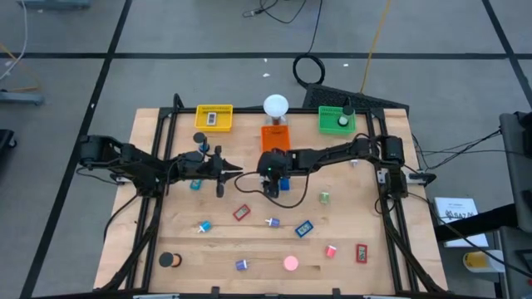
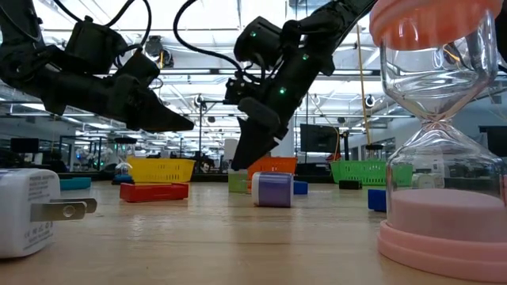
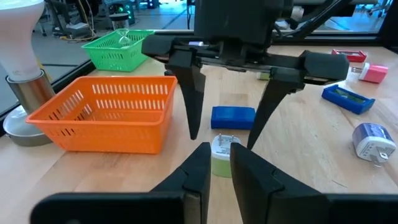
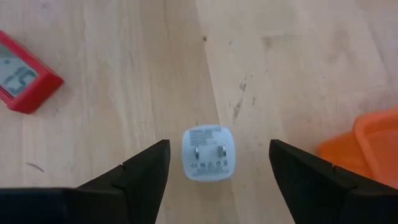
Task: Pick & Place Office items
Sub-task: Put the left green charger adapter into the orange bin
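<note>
My right gripper (image 4: 217,171) hangs open directly above the white charger plug (image 4: 209,153), one finger on each side, so it can close around it. Beyond lies the orange tray (image 4: 373,149), likely its destination. My left gripper (image 3: 216,171) waits nearby, nearly closed and empty.

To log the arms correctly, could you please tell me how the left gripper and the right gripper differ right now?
The left gripper's fingers are close together; the right gripper's fingers are spread wide. The left gripper has nothing between its fingers, while the right gripper points down with a white charger lying between its fingers. Both hang over the table near the orange tray.
</note>
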You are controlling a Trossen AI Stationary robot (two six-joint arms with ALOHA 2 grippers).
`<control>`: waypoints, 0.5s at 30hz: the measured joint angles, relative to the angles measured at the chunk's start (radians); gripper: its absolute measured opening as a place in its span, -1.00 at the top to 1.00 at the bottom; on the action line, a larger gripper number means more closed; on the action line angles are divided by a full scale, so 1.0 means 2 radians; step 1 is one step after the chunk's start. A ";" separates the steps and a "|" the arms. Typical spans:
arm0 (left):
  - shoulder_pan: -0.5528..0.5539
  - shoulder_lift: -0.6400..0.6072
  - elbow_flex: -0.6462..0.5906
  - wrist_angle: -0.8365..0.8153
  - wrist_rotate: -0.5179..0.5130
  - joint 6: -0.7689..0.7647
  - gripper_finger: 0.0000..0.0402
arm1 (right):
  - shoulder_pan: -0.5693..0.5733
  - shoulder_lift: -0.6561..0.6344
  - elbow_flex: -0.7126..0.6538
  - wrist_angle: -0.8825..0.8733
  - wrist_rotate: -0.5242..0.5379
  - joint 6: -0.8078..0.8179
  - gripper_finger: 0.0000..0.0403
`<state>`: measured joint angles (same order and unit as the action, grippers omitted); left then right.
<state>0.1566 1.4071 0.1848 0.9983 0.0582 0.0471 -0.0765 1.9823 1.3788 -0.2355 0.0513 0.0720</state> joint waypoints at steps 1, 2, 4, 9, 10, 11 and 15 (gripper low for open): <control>0.000 0.000 0.000 0.000 0.000 0.000 0.68 | 0.000 0.000 0.000 0.003 0.000 -0.002 -0.25; 0.000 0.000 0.000 0.000 0.000 0.000 0.68 | 0.000 -0.001 0.000 0.002 0.000 -0.003 -0.22; 0.000 0.000 0.000 0.000 0.000 0.000 0.68 | 0.000 0.000 0.000 0.000 0.000 -0.003 -0.15; 0.000 0.000 0.000 0.000 0.000 0.000 0.68 | 0.000 0.024 -0.001 0.016 -0.002 -0.003 -0.03; 0.000 0.000 0.000 0.000 0.000 0.000 0.68 | 0.000 0.026 -0.001 0.015 -0.002 -0.003 -0.01; 0.000 0.000 0.000 0.000 0.000 0.000 0.68 | 0.000 0.030 -0.001 0.019 -0.002 -0.003 0.01; 0.000 0.000 0.000 0.000 0.000 0.000 0.68 | 0.000 0.040 -0.001 0.022 -0.001 -0.001 0.10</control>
<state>0.1562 1.4071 0.1848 0.9985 0.0584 0.0471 -0.0765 2.0618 1.3767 -0.1911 0.0492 0.0703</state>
